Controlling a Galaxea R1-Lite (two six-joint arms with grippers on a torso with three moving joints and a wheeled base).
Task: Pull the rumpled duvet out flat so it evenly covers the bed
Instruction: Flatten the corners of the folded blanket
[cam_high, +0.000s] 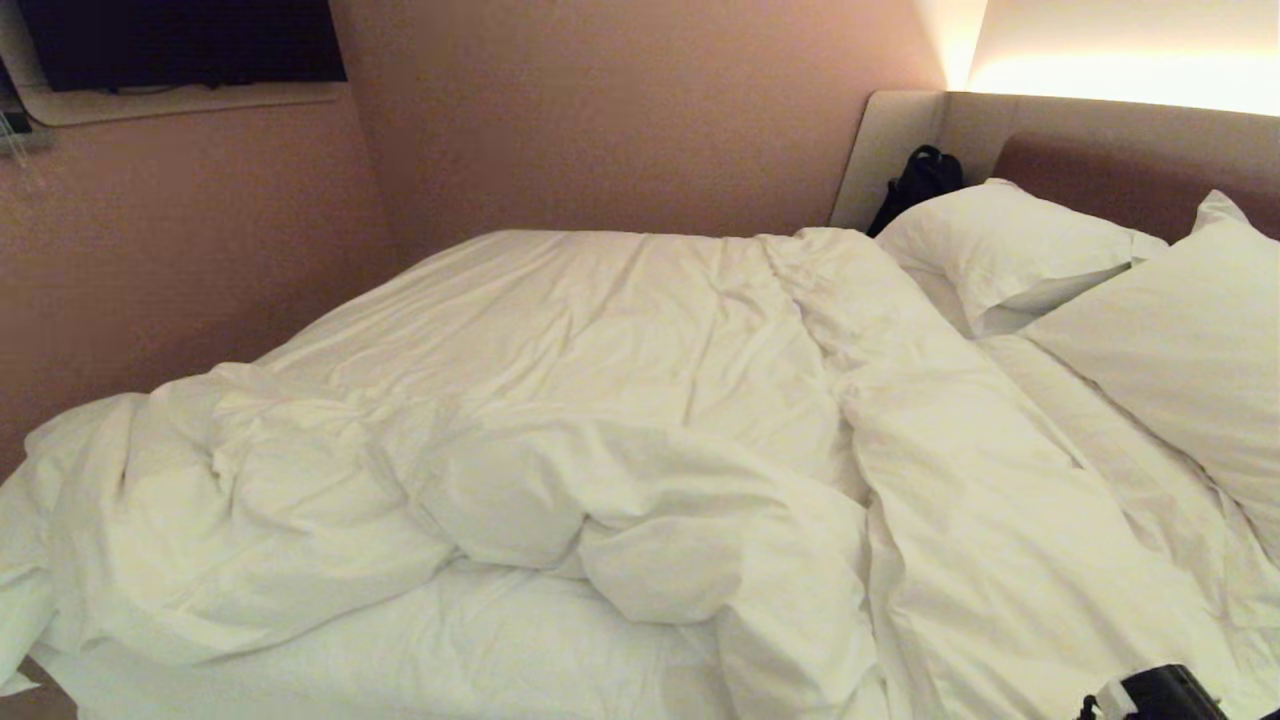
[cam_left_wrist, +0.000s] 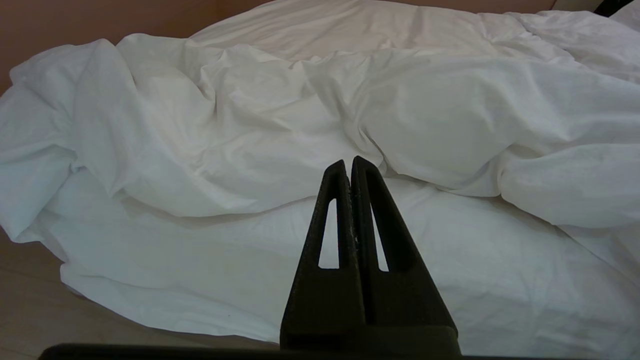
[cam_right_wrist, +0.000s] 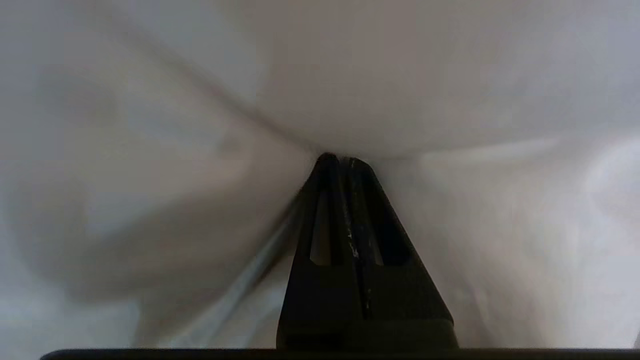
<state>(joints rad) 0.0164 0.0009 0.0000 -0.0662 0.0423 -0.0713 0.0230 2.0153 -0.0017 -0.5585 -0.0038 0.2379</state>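
Item: thick puffy white duvet (cam_high: 560, 420), bunched in folds across my wide white-sheeted bed (cam_high: 480, 650). My left gripper (cam_left_wrist: 349, 162): fingers pressed together, empty, near the bed's edge. My right gripper (cam_right_wrist: 337, 159): fingers together, tips against white fabric.

Plain pinkish-beige walls (cam_high: 620, 120) meeting in a corner, dark wall-mounted screen (cam_high: 185, 40) above a pale shelf (cam_high: 180, 100), warm light strip (cam_high: 1130, 80) glowing high on the right, pale floor (cam_left_wrist: 30, 300)
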